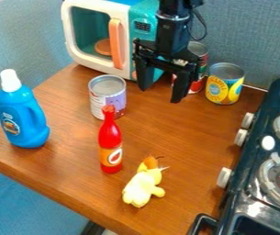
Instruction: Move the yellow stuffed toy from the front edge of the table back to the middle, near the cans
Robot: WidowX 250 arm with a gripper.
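"What was nearest on the bench (166, 133)?"

"A yellow plush toy (144, 186), lying right of the middle. The stove (249, 160) ran along the right side, its knobs facing the bench."

"And beyond the toy?"

"A red bottle (110, 142) with an orange label stood upright, a little to the left. Well apart from it, at the far left, stood a blue jug (24, 114) with a white cap."

"Farther back?"

"A can with a purple label (108, 98), behind the red bottle and left of the claw (160, 95)."

"Was the claw pinching anything?"

"No, it hung pointing down over the far part, its two fingers spread with nothing between them."

"What lay behind?"

"A yellow can (224, 87) at the right, a red can (203, 69) just beside it, partly hidden by the claw, and a toy microwave (84, 36) left of the middle."
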